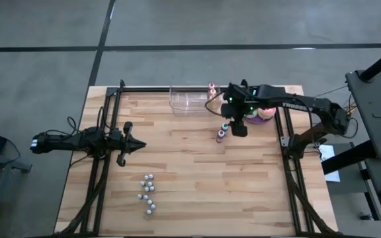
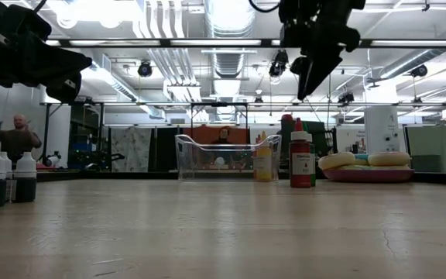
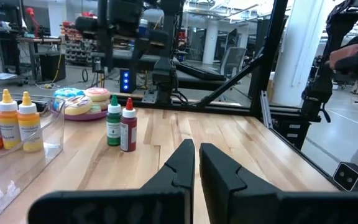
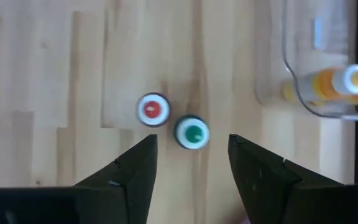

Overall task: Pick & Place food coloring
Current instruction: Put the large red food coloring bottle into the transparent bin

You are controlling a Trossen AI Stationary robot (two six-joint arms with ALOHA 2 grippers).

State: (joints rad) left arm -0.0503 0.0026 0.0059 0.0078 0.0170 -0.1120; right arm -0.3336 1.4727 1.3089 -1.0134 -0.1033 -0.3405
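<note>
The right hand (image 4: 191, 177) hangs above the tabletop (image 1: 197, 178), looking straight down, with its two fingers spread apart and nothing between them. Just under it stand two small bottles of food coloring, touching each other: the red bottle (image 4: 152, 110) and the green bottle (image 4: 192, 133). In the left wrist view they stand upright side by side, near a plate of doughnuts (image 3: 82, 102). Some more bottles with orange caps (image 3: 8, 121) stand at the clear plastic bin (image 1: 188, 100) at the far edge; whether they are inside it or just behind its wall, I cannot tell. The left hand (image 3: 196, 163) waits well apart over the left side, its fingers pressed together and empty. I judge that these bottles are light and of stiff plastic, smooth on the sides, so they can tip or slide easily. It seems best to take one by the body just under the cap, where it is widest, and to come straight from above so that the neighbouring bottle is not pushed over.
</note>
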